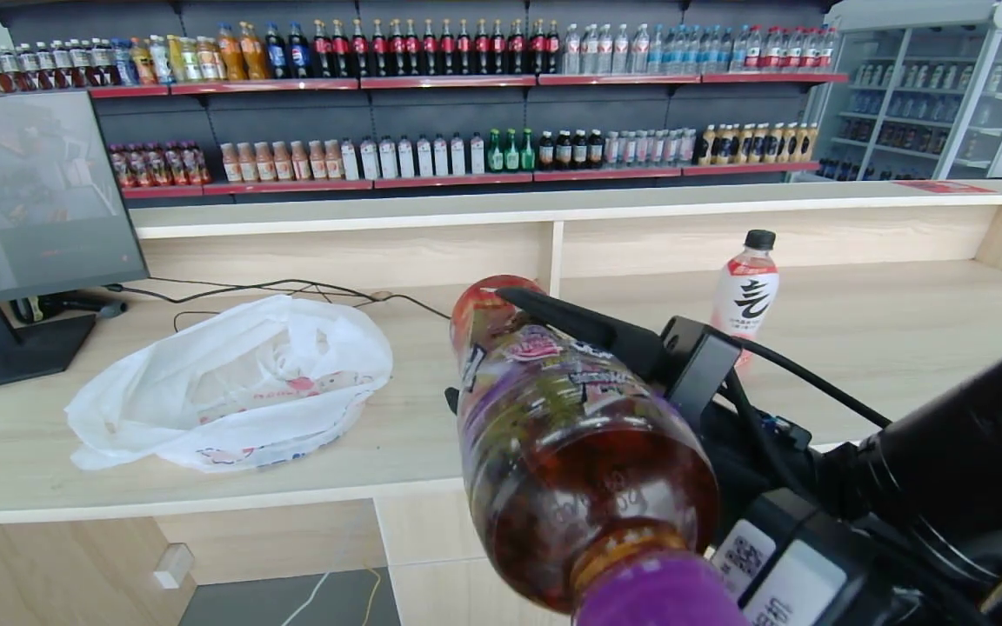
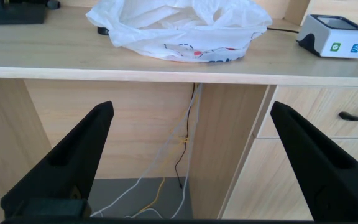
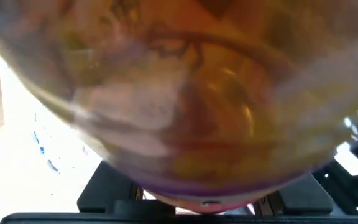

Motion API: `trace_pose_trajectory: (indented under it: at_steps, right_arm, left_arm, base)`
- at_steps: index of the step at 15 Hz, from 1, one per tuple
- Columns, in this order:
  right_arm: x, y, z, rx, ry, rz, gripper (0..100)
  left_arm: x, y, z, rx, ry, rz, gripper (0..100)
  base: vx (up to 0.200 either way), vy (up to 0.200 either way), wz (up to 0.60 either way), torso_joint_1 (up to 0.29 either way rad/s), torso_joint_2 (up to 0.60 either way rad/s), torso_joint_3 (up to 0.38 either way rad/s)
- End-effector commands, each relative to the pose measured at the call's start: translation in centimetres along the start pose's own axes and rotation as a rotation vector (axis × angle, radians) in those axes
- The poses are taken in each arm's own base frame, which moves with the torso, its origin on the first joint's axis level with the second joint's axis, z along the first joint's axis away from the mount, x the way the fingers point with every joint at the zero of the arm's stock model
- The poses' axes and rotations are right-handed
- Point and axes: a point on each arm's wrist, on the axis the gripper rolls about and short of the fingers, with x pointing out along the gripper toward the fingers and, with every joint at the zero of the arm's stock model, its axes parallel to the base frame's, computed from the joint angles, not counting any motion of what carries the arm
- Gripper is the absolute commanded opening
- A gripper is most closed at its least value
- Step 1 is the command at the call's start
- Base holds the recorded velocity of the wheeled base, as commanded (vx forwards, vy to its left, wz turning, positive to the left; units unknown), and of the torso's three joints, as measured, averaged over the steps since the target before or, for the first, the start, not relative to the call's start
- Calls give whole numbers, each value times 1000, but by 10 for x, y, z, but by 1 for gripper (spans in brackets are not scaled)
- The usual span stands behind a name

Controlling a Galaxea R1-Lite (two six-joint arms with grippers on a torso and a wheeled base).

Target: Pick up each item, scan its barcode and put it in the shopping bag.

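Observation:
A brown-drink bottle (image 1: 571, 435) with a purple cap and a colourful label lies sideways in the air over the counter's front edge, cap end toward me. My right gripper (image 1: 501, 356) is shut on it, one black finger (image 1: 571, 322) lying along its upper side. Up close, the bottle (image 3: 179, 93) shows as an amber and purple blur. The white shopping bag (image 1: 240, 382) sits open on the counter (image 1: 14, 469) to the left. A pink-and-white bottle (image 1: 744, 291) with a black cap stands at the back right. My left gripper (image 2: 191, 109) hangs open below the counter front, under the bag (image 2: 179, 28).
A monitor (image 1: 31, 200) stands at the counter's left end, with cables (image 1: 275, 287) running behind the bag. A small white scanner (image 2: 334, 34) sits on the counter to the right of the bag. Drink shelves (image 1: 466, 113) line the back wall.

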Motion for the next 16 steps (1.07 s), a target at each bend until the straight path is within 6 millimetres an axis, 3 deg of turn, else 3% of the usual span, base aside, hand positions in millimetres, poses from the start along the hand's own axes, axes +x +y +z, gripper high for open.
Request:
trace_pose_trajectory:
  at_steps: [1, 5, 6, 10, 16]
  right_arm:
    - [2, 1, -10, 52, 32, -6, 0]
    - [2, -15, -30, 209, 80, -73, 0]
    - [-8, -26, -48, 243, 138, -103, 0]
    - [-22, -27, -71, 450, 248, -170, 0]
    - [-19, -23, -98, 675, 318, -276, 0]
  left_arm:
    - [0, 0, 0, 0, 0, 0, 100]
    - [0, 0, 0, 0, 0, 0, 100]
    - [0, 0, 0, 0, 0, 0, 100]
    - [0, 0, 0, 0, 0, 0, 100]
    - [0, 0, 0, 0, 0, 0, 100]
  base:
    - [0, 0, 0, 0, 0, 0]
    - [0, 0, 0, 0, 0, 0]
    - [0, 0, 0, 0, 0, 0]
    - [0, 0, 0, 0, 0, 0]
    - [0, 0, 0, 0, 0, 0]
